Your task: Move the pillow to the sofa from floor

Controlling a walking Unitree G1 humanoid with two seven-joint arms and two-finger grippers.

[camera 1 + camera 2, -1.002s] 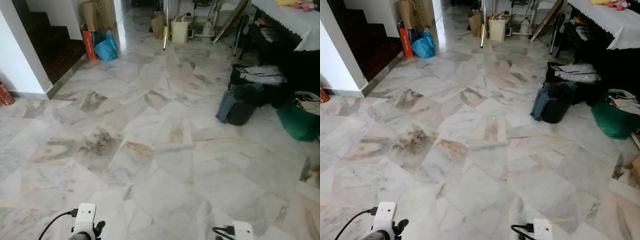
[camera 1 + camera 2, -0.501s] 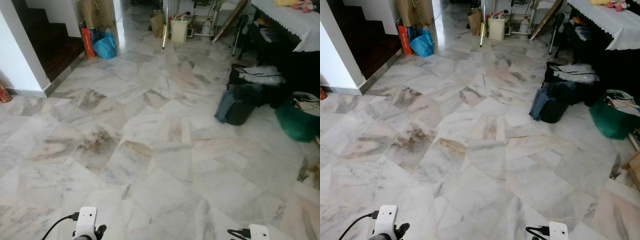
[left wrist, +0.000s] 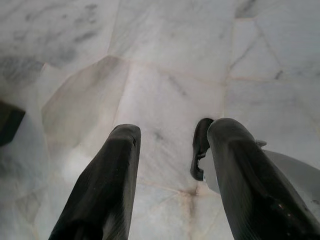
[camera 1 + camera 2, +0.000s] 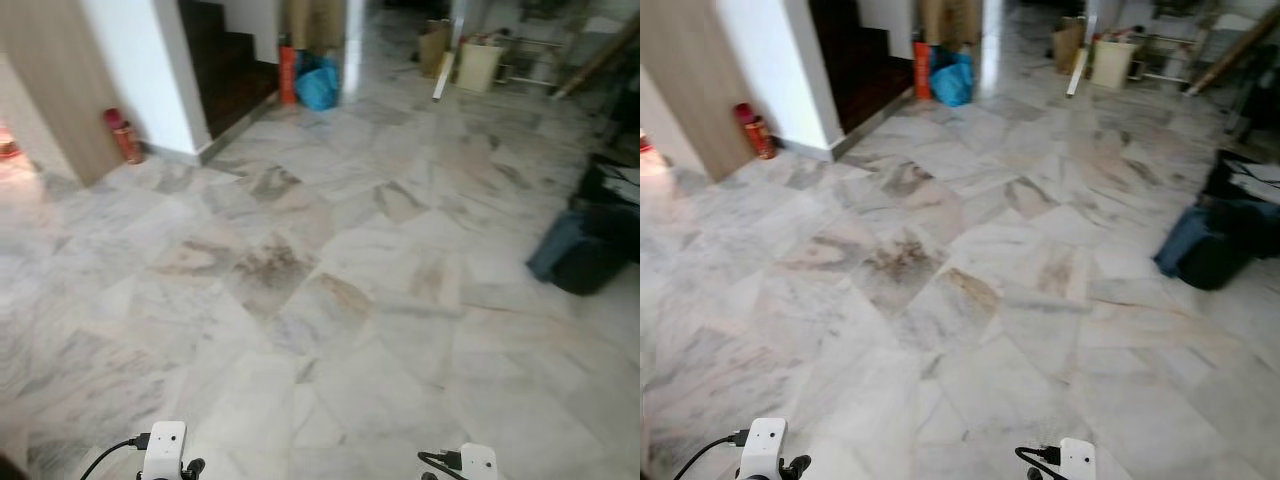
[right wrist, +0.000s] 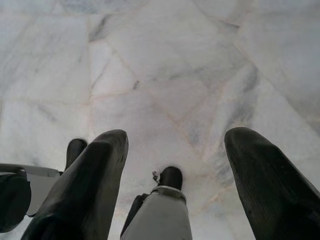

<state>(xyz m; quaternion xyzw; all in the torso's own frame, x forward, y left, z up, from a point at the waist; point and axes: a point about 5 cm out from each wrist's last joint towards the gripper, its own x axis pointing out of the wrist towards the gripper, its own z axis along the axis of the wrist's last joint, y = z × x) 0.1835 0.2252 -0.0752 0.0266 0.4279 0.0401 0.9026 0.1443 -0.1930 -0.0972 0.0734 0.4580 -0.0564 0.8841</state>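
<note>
I am looking down at a marble floor point(image 4: 330, 300), slightly blurred. The left tool point(image 3: 172, 150) is hanging over the tiles with its 2 fingers spread, pinching nothing; the right tool point(image 5: 175, 160) is hanging spread too. A dark bag point(image 4: 590, 255) is lying at right. I cannot tell where the pillow is.

Marble floor point(image 4: 330, 300), blue bag point(image 4: 320, 85), staircase point(image 4: 235, 60).
</note>
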